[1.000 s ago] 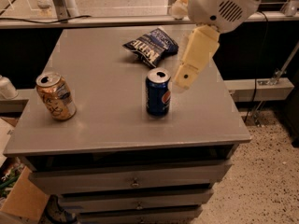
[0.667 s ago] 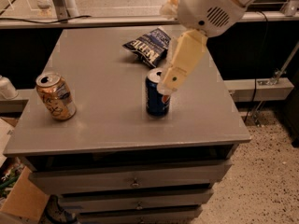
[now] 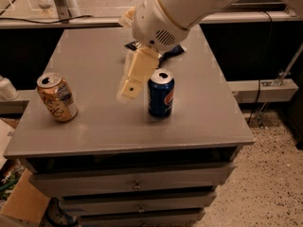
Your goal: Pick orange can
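The orange can (image 3: 57,97) stands upright near the left edge of the grey table (image 3: 203,117); it is orange-gold with dark scribbles and a silver top. My gripper (image 3: 130,82) hangs down from the large white arm (image 3: 175,8), above the table. It is just left of a blue Pepsi can (image 3: 161,92) and well to the right of the orange can, touching neither. Nothing shows in the gripper.
A dark snack bag (image 3: 176,51) lies behind the Pepsi can, mostly hidden by the arm. The table has drawers (image 3: 137,186) below its front edge. A cardboard box (image 3: 23,202) sits on the floor at the lower left.
The arm and gripper have swung left, from the right of the Pepsi can, across it, to its left side. Both cans have stayed in place.
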`<state>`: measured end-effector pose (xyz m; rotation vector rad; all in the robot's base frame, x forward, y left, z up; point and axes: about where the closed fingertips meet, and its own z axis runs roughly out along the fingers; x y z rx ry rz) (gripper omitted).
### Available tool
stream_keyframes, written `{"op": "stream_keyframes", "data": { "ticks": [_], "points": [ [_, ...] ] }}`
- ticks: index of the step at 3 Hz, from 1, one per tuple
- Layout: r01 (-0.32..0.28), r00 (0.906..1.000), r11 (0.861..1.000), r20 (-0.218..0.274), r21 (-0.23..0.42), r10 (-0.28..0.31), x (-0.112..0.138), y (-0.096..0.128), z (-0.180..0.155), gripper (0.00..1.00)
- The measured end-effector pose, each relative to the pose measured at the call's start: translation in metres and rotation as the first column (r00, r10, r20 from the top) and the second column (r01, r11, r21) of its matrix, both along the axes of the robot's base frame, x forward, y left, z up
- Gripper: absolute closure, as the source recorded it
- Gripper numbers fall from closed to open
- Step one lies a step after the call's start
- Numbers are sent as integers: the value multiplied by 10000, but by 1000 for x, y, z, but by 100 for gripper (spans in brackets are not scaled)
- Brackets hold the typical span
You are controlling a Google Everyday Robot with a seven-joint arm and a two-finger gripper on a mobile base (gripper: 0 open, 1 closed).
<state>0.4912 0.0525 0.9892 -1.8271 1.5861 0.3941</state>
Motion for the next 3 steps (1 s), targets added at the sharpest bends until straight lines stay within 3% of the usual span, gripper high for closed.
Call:
{"op": "stream_keyframes", "data": {
  "ticks": [3],
  "points": [
    [-1063,9918,9929,-659,542,1097,36,92,-66,0]
  ]
}}
